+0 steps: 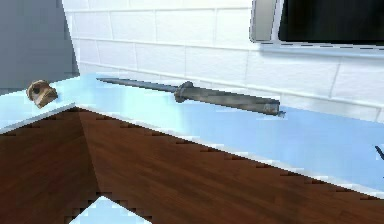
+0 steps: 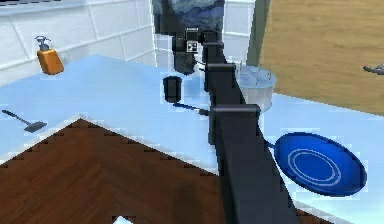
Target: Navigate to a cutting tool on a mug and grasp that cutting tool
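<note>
In the arm side view a small dark mug (image 2: 173,90) stands on the light blue counter (image 2: 110,95), and a thin dark piece (image 2: 196,108) sticks out from its lower right. The dark arm bar (image 2: 235,130) rises from the bottom edge to one white marked square (image 2: 191,42). The gripper (image 2: 180,66) sits just above the mug in the picture. I cannot tell whether it holds anything. In the forward view a long dark blade with a handle (image 1: 190,95) lies flat on the counter (image 1: 300,140).
An orange soap bottle (image 2: 48,57) and a spatula (image 2: 25,122) are at the arm side view's left. A blue plate (image 2: 318,162) and a glass bowl (image 2: 256,86) lie right of the arm. A brown lump (image 1: 40,93) sits at the forward view's left. Dark wood cabinet fronts (image 1: 150,170) run below the counter.
</note>
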You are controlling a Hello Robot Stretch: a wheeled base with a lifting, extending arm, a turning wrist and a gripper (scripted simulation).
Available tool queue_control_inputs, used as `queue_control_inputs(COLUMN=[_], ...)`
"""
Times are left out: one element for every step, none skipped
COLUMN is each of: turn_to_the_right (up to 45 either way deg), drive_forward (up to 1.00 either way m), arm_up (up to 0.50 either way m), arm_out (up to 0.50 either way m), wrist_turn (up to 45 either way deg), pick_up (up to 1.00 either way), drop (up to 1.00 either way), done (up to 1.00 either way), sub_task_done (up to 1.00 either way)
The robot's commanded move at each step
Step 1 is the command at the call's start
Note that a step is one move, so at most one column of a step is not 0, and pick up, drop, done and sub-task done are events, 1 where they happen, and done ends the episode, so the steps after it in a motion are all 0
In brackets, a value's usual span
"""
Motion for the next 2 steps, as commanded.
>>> queue_control_inputs(turn_to_the_right=[0.0, 0.0], drive_forward=[0.00, 0.00], arm_up=[0.00, -0.16], arm_out=[0.00, 0.00], wrist_turn=[24.0, 0.0], pick_up=[0.00, 0.00], drop=[0.00, 0.00], done=[0.00, 0.00], sub_task_done=[0.00, 0.00])
